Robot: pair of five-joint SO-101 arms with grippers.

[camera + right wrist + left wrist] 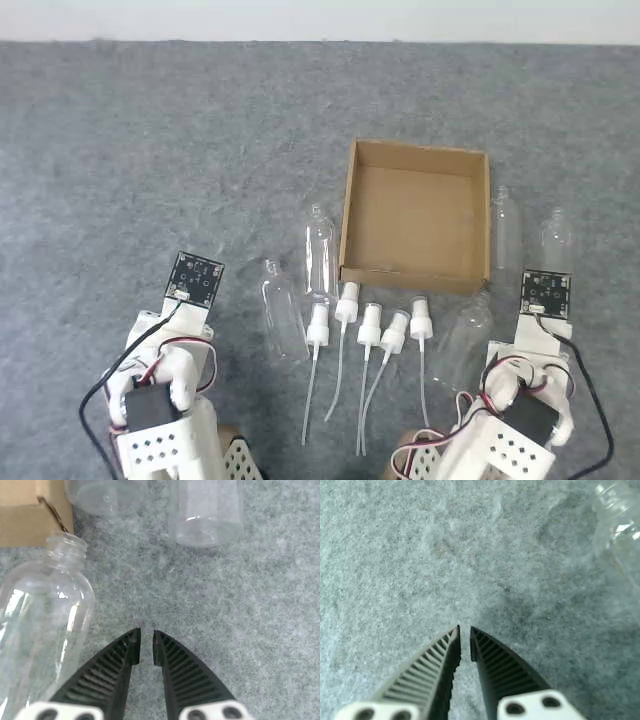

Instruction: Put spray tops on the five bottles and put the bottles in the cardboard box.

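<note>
The open cardboard box lies at the table's middle. Two clear bottles lie left of it, two more right of it, and one near its front right corner. Several white spray tops with long tubes lie in a row in front of the box. My left gripper is shut over bare carpet, a bottle off to one side. My right gripper is shut beside a bottle whose neck points at the box corner.
Grey carpet covers the whole table. The left arm sits at the front left and the right arm at the front right, both folded low. Two bottle bases lie ahead of the right gripper.
</note>
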